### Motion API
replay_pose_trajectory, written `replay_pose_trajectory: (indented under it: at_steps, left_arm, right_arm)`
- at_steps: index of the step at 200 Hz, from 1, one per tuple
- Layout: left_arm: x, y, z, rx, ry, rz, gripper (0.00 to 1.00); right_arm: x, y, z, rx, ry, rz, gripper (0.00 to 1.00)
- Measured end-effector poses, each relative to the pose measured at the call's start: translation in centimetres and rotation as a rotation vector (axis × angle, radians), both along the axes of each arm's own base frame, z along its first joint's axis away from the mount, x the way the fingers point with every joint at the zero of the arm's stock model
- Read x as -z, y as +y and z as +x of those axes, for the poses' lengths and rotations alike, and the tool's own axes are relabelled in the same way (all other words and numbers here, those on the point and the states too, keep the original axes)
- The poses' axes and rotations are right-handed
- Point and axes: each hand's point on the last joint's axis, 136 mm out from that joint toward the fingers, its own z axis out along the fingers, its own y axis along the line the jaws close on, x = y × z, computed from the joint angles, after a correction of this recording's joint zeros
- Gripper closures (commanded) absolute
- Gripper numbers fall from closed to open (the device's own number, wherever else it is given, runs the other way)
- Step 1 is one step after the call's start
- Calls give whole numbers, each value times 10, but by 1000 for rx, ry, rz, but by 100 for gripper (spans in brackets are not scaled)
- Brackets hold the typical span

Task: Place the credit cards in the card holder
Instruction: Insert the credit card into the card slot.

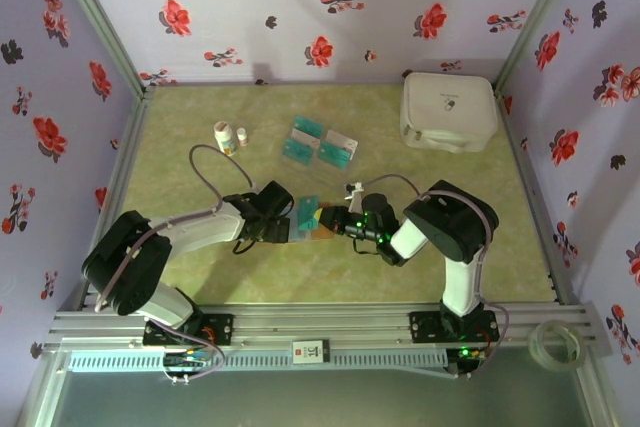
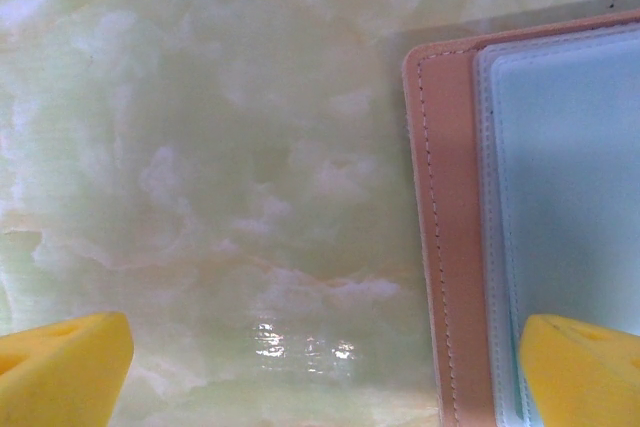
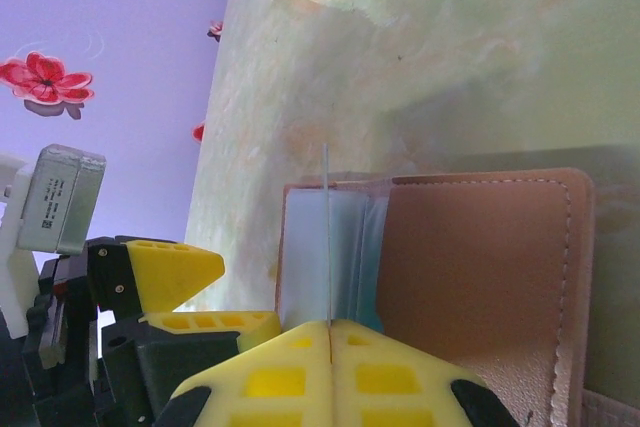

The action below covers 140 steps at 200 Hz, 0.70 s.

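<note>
Currently, right hand (image 3: 328,335): being pressed fully shut on a thin sheet (image 3: 327,237) seen edge-on above the holder; whether a card or a clear sleeve is being pinched cannot be told.
left hand (image 2: 320,377): being held wide open, nothing being gripped; one fingertip is being hung over the holder's clear sleeves, the other over bare bench (image 2: 200,167).
card holder (image 2: 450,247): being presented open and flat at mid-bench, between the two hands.
credit cards (image 1: 320,143): about four are being held in a clear plastic tray beyond the holder, well apart from both hands.
risk, drag: the holder is not being pinned down. If the sheet is being pushed or pulled sideways, the whole holder is likely being dragged along.
risk, buckle: the sheet is being gripped at one edge only. With any misalignment at a pocket mouth, it is probably being bent or jammed rather than seated.
risk, snag: if the left hand is being closed where it hangs, the sleeve stack could be getting caught and crumpled.
risk, clash: both hands are being worked close together, so finger contact is being risked on any advance.
</note>
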Motion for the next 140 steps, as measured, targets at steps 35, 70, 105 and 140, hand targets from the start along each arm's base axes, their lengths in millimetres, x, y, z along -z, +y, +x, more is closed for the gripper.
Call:
replay_pose_trajectory:
  at_steps: [35,70,105,140]
  left_arm:
    - [0,0,0,0,0,0,0]
    - [0,0,0,0,0,0,0]
    - [0,0,0,0,0,1,0]
    - [0,0,0,0,0,1,0]
  right_arm:
    - [2,-1,-2,0,5,-4,100]
    - [2,-2,-2,0,6,-5,100]
    - [6,-2,-3,-1,13,-10,100]
    - [7,-1,-4,-11,16,-6,100]
